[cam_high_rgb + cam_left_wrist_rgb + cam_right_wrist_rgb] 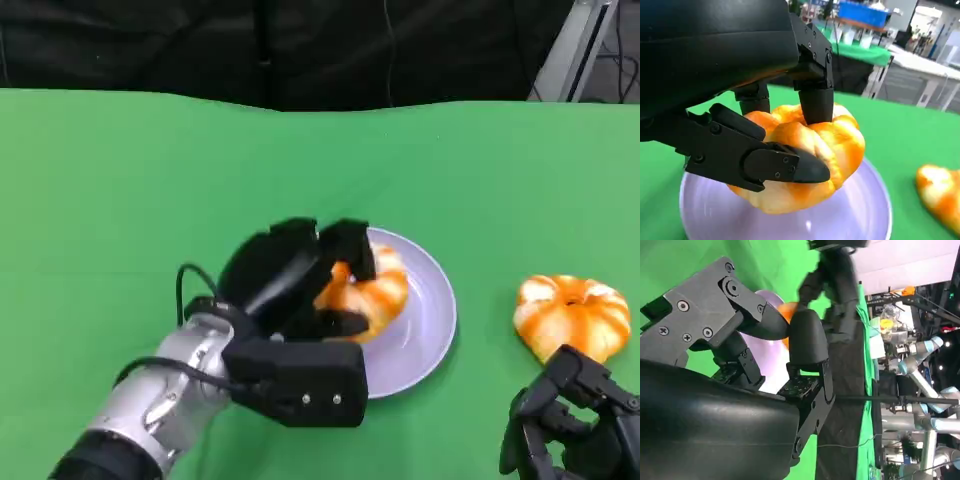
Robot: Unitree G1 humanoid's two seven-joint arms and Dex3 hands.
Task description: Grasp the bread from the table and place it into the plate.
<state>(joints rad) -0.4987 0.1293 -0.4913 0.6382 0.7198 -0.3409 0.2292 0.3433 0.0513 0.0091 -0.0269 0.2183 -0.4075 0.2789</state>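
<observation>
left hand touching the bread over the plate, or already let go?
Touching. The left wrist view shows the left hand with black fingers pressed into the bread from both sides, just above the plate.

The left arm enters at the lower left of the head view, its silver forearm angling up and to the right toward the middle of the frame. The left hand [300, 300] sits just left of centre, fingers curled around the bread [372, 292]; in the left wrist view its fingers [785, 167] press on the bread's top and side. The right hand [572, 425] rests in the lower right corner of the head view, fingers curled in, holding nothing. In the right wrist view, its black fingers [807, 340] fill the centre.
</observation>
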